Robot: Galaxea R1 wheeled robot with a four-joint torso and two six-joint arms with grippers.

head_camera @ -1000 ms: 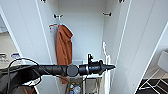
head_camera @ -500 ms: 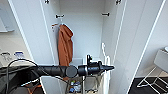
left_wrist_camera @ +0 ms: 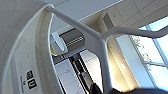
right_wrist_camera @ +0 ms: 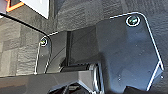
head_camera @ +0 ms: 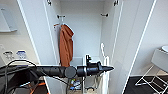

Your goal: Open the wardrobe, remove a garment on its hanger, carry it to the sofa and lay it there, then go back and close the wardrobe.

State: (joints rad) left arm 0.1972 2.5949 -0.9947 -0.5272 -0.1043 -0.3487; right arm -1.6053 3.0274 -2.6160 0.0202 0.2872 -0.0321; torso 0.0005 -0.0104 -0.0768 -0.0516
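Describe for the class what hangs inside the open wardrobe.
Inside the wardrobe, a rust-orange garment hangs at the left. The left arm covers the lower interior.

Left wrist view: I can make out one small dark label printed on the inner white fabric of the shirt, close to its collar edge. It carries pale blocky marks, one of which may be a "U", but I cannot read any word or number from it. Head view and right wrist view: I find no legible text, brand, number or sign.
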